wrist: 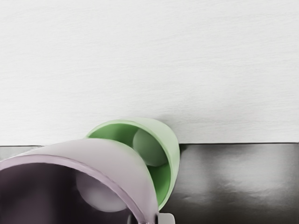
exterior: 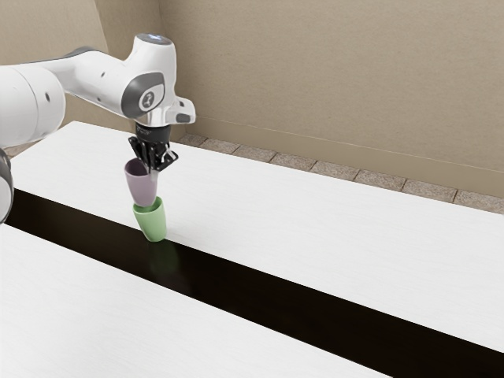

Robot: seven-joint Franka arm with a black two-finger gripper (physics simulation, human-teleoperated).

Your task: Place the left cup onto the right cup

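In the exterior view the white arm comes in from the upper left and bends down over the tabletop, its black jaws clenched on the rim wall of the mauve cup, at the side of the rim toward the exterior view's right. The mauve cup stands mouth up, leaning slightly, with its base sunk into the mouth of the green cup. The green cup rests on the white surface, right at the far edge of a dark band that runs slantwise across the tabletop. Behind the tabletop lie a strip of stone floor tiles and a beige wall. In the wrist view the mauve cup looms large and blurred just under the hand, its open mouth facing the camera, and it overlaps the green cup, whose rim and inner floor show past it; the green cup sits where the white tabletop meets the dark band
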